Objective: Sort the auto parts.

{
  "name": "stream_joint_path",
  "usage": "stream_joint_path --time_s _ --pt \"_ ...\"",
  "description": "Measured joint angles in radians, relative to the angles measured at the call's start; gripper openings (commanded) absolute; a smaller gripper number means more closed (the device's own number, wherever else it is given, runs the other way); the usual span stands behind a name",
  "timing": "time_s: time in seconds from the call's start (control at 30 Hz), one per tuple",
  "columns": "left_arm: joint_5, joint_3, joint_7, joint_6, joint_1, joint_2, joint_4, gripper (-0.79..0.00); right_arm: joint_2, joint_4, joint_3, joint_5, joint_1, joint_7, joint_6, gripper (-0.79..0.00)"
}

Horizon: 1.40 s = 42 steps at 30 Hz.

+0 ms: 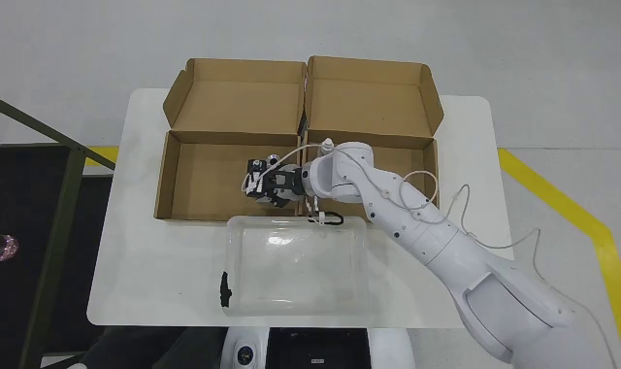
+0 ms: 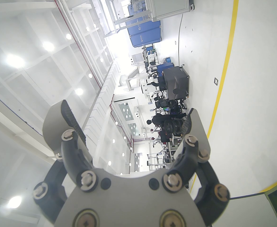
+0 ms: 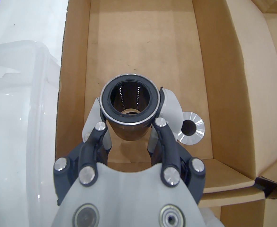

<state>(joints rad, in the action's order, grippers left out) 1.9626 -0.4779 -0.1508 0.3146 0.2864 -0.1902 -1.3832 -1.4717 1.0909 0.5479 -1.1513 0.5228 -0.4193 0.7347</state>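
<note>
Currently the table carries two open cardboard boxes side by side, with a clear plastic bin in front of them on the robot's side. The right arm extends across to the box on the robot's left, and the right gripper hangs over that box's floor, near the wall shared with the other box.

The right gripper is closed part-way on the linear bearing, one finger pressing each side of the cylindrical body. The bearing's long axis points back toward the wrist, so its open bore faces the wrist camera, and this axis runs crosswise to the closing direction of the fingers. The box floor lies directly under the bearing, so the coming move appears to be a lowering and release into this box. Judged from the tilt, the bearing may tip or roll on release.

A silver flanged disc lies flat on the box floor just beside the right gripper, apart from the bearing.

The left gripper is wide open and holds nothing; it points out into the room, so the right arm is the nearer one
</note>
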Motion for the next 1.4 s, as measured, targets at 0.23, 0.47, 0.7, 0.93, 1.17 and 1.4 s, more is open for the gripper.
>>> stream_joint_path --time_s 0.23,0.47,0.7,0.93,1.17,1.4 --pt "0.0 0.0 0.0 0.0 0.0 0.0 0.0 0.0 -0.009 -0.027 0.003 0.001 -0.001 0.001 0.011 -0.413" --pt "0.0 0.0 0.0 0.0 0.0 0.0 0.0 0.0 -0.012 -0.026 0.017 0.001 0.004 0.012 0.021 -0.388" --pt "0.0 0.0 0.0 0.0 0.0 0.0 0.0 0.0 -0.002 0.035 0.052 -0.007 0.015 0.022 0.031 -0.308" --pt "0.0 0.0 0.0 0.0 0.0 0.0 0.0 0.0 0.017 0.126 0.104 -0.012 0.047 0.034 0.044 -0.305" --pt "0.0 0.0 0.0 0.0 0.0 0.0 0.0 0.0 0.057 0.272 0.203 -0.024 0.121 0.039 0.061 -0.28" --pt "0.0 0.0 0.0 0.0 0.0 0.0 0.0 0.0 0.11 0.471 0.342 -0.05 0.254 0.02 0.081 -0.237"
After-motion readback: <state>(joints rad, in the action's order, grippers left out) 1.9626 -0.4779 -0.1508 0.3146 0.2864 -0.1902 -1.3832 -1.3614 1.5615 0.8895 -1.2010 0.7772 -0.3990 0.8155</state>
